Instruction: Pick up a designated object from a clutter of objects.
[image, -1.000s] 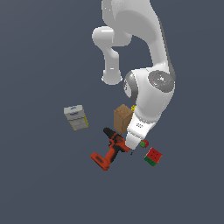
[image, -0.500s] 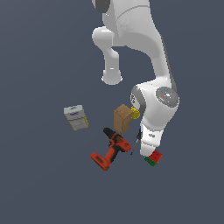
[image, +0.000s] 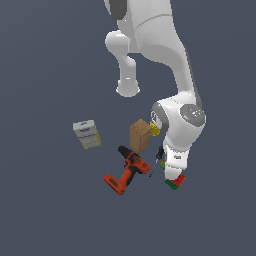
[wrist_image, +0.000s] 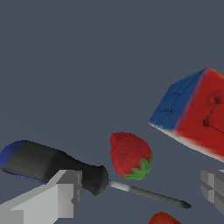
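The designated object, a small red strawberry (wrist_image: 130, 155) with a green top, lies on the floor in the wrist view. It touches or lies just beside the shaft of the blue-and-black-handled screwdriver (wrist_image: 52, 164). My gripper (wrist_image: 141, 186) is open and empty, with one grey finger (wrist_image: 52, 199) over the screwdriver handle and the other finger (wrist_image: 214, 186) at the frame edge. The strawberry sits just ahead of the gap between them. In the exterior view the arm's hand (image: 176, 160) hides part of the strawberry and hangs low over the red-green cube (image: 174, 182).
The cube shows blue and red faces close by in the wrist view (wrist_image: 197, 113). An orange-black drill (image: 127, 172), a tan box (image: 140, 135), a yellow piece (image: 155, 131) and a grey-yellow box (image: 86, 134) lie toward the exterior view's left. Another red item (wrist_image: 164, 218) peeks in.
The arm's hand has swung from over the drill toward the exterior view's right and moved lower, ending over the red-green cube. The objects have not moved.
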